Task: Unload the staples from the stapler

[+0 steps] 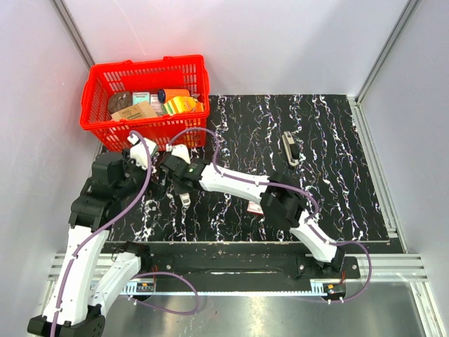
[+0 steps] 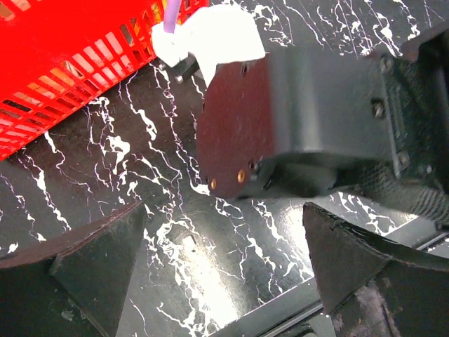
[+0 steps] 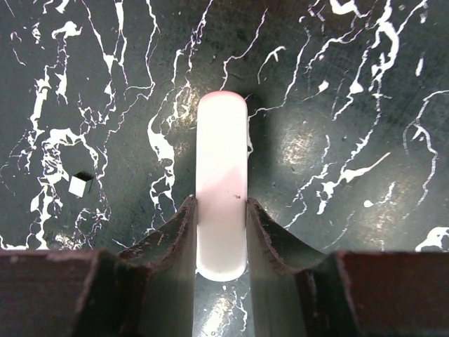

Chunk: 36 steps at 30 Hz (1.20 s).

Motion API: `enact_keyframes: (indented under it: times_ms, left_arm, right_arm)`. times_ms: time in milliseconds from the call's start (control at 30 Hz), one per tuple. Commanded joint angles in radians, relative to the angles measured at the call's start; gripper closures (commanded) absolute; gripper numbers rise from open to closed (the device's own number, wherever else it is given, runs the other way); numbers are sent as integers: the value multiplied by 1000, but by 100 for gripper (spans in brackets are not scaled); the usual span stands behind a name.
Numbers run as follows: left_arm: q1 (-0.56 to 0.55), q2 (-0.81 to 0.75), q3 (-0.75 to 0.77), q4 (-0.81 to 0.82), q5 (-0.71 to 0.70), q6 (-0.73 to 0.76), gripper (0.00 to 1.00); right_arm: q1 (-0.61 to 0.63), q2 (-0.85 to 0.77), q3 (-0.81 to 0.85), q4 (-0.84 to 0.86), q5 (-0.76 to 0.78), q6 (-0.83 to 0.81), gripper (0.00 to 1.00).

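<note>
My right gripper (image 3: pixel 221 203) is shut on a slim white round-ended bar (image 3: pixel 222 147), which I take to be the stapler seen from its top. It points away from the jaws, low over the black marbled mat (image 3: pixel 337 84). In the top view it (image 1: pixel 184 200) sticks out of the right gripper (image 1: pixel 184 191) at the mat's left. My left gripper (image 2: pixel 224 210) is wide open and empty. It hovers over the mat just beside the right wrist body (image 2: pixel 302 119), close to it in the top view (image 1: pixel 160 177). A tiny white square bit (image 3: pixel 80 184) lies on the mat to the stapler's left.
A red basket (image 1: pixel 98 126) with several packets stands at the back left, close to both wrists (image 2: pixel 63 56). A second slim silvery-grey thing with a dark strip (image 1: pixel 290 149) lies at the back right. A flat red-and-white box (image 1: pixel 255 208) pokes out from under the right arm.
</note>
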Motion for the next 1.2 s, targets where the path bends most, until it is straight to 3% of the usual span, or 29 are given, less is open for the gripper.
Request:
enact_keyframes:
  times_ms: [0, 133, 267, 433, 633, 833, 1000, 1167]
  left_arm:
    - [9, -20, -9, 56, -36, 18, 1]
    - [12, -19, -14, 57, -39, 18, 1]
    - [14, -6, -14, 56, -44, 32, 1]
    - [14, 20, 11, 38, -56, 35, 1]
    - [14, 43, 37, 28, -74, 46, 1]
    - [14, 78, -9, 27, -9, 66, 1]
    - [14, 84, -9, 28, -1, 75, 1]
    - [15, 78, -23, 27, -13, 81, 1]
  right_arm:
    - [31, 34, 54, -13, 62, 80, 95]
    - [35, 29, 33, 10, 46, 113, 72]
    - [35, 0, 22, 17, 59, 105, 38]
    - [17, -84, 42, -24, 122, 35, 15]
    - [-130, -341, -134, 7, 124, -68, 11]
    - [-555, -589, -407, 94, 161, -123, 11]
    - [-776, -549, -467, 83, 151, -200, 10]
    - [-834, -460, -493, 103, 66, -257, 8]
